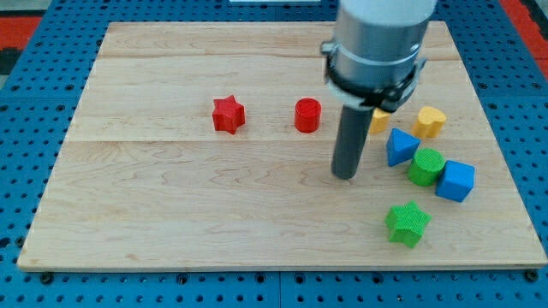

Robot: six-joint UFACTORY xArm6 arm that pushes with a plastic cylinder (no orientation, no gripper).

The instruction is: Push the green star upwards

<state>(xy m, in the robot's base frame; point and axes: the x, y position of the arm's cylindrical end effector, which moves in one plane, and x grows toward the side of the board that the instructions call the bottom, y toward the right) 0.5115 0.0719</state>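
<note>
- You are at the approach step: the green star [407, 223] sits near the view's bottom right of the wooden board [171, 222], and nothing is touching it yet
- My tip [345, 176] rests on the board up and to the view's left of the star, with bare wood between the two, so no push has begun as far as this view shows
- To send the star toward the view's top, you need my tip below it, between the star and the board's bottom edge; judged from here, that means swinging round the star's left side and coming in underneath
- Watch the lane above the star: the green cylinder [425, 166] and the blue cube [455, 180] stand just above it, side by side and seemingly touching, with the blue triangular block [399, 146] to their left; a straight upward push will likely drive the star into them
- Two yellow blocks lie further up, one [430, 121] in plain sight and one [377, 120] partly hidden behind the rod
- The red star [228, 114] and red cylinder [307, 115] stand well apart from all this, at the view's left of the rod
- There is no pincer on this arm, only the straight rod; it holds nothing and touches only the table top, near no block
</note>
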